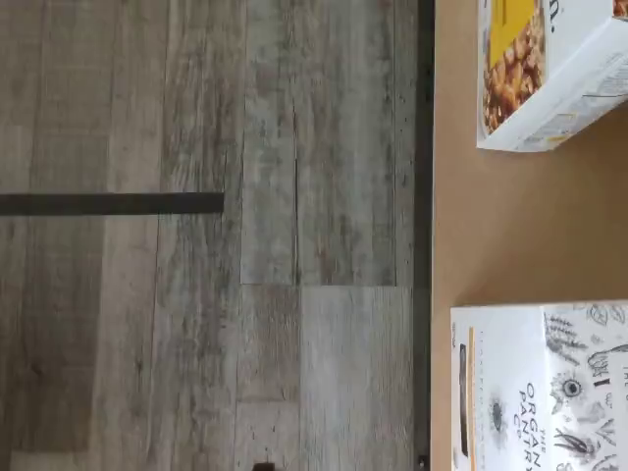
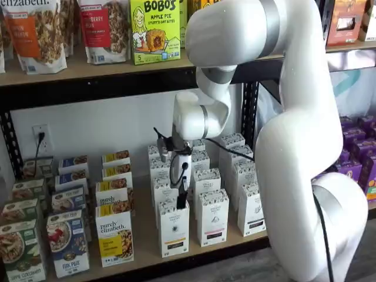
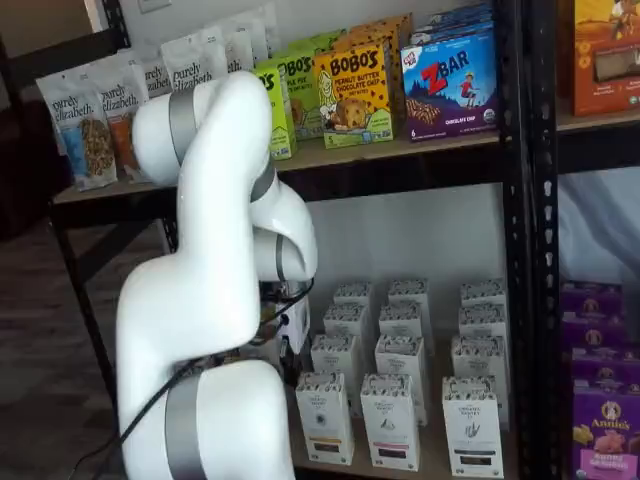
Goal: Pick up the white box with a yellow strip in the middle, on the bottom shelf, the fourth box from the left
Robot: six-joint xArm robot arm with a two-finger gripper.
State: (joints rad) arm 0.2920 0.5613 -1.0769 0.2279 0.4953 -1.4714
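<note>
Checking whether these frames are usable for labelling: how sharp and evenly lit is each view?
Wrist view: turned sideways, evenly lit, print on the white box legible. Shelf view: soft focus, the gripper's dark fingers still visible. Other shelf view: the arm blocks the left cartons, dim at left.

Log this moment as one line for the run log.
phase: approach | gripper: over front white box, nothing held | bottom shelf: box standing

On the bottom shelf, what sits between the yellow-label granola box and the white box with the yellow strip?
Nothing: in the wrist view, only bare board of the bottom shelf separates the granola box from the white box.
</note>
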